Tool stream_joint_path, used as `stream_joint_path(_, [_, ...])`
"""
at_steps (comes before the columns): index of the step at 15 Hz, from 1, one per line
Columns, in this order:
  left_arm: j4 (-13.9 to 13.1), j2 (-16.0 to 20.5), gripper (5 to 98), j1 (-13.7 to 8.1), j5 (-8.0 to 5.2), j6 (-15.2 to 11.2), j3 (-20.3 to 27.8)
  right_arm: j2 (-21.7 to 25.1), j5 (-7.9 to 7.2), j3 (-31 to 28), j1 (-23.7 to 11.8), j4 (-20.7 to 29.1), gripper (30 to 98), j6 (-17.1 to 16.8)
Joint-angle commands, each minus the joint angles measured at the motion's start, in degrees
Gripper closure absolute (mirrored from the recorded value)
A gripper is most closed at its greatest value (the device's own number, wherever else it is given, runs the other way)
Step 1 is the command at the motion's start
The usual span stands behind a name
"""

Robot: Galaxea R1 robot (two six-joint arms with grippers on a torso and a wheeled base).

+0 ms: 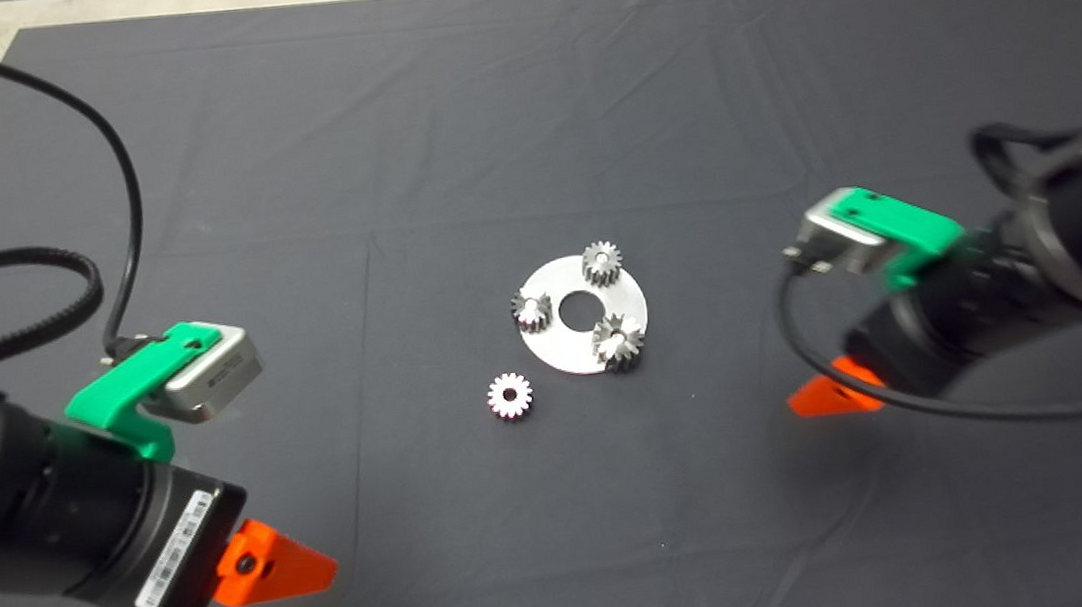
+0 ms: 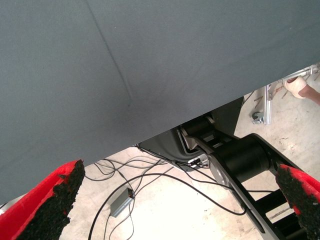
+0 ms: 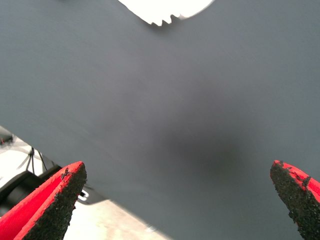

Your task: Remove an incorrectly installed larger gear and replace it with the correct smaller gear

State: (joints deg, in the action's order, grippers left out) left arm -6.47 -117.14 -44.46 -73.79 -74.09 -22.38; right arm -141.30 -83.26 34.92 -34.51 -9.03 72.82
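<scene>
Hovering left claw (image 1: 273, 571): it hung low over the near left of the worktop (image 1: 519, 95), fingers spread wide with nothing between them, well apart from every gear. Its wrist view looked past the mat's edge to cables on the floor and, far off, a person's hand (image 2: 299, 87).
Right claw (image 1: 837, 391): it sat over the right side of the mat, a little farther in, pointed toward the centre; its fingers stood wide apart and empty, with an edge of the plate showing in its wrist view.
The smaller gear (image 1: 509, 395): it lay loose on the mat, just beside the near left rim of the round silver plate (image 1: 561, 350).
The larger gear (image 1: 618, 341): it sat on the plate's near right part, darker and coarser than the two small mounted gears (image 1: 601, 262) farther back.
Step in hand: by my reading, nothing had been lifted yet and removal was pending.
Doing it well: the right claw looked better placed; it should probably descend straight over the larger gear, close across its toothed flanks, and lift vertically so the plate does not shift or the neighbours get knocked.
</scene>
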Motion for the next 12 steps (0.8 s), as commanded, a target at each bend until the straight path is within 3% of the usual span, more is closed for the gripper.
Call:
stream_joint_path(1, [-1.00, 0.46, 5.5, -0.79, -0.04, -0.09, 0.51, -8.46, 0.64, 5.96, 2.90, -10.00, 31.6, -3.75])
stream_joint_path(6, [-1.00, 0.37, 5.5, -0.72, -0.04, -0.09, 0.60, -14.62, 0.47, 11.81, 12.03, -19.64, 31.6, -6.94])
stream_joint_path(8, [-1.00, 0.37, 5.5, -0.72, -0.04, -0.09, 0.69, -14.94, 0.47, 14.09, 14.98, -23.55, 31.6, -7.43])
stream_joint_path(12, [-1.00, 0.46, 5.5, -0.72, -0.04, -0.09, 0.69, -14.87, 0.29, 16.92, 15.26, -26.05, 31.6, -7.43])
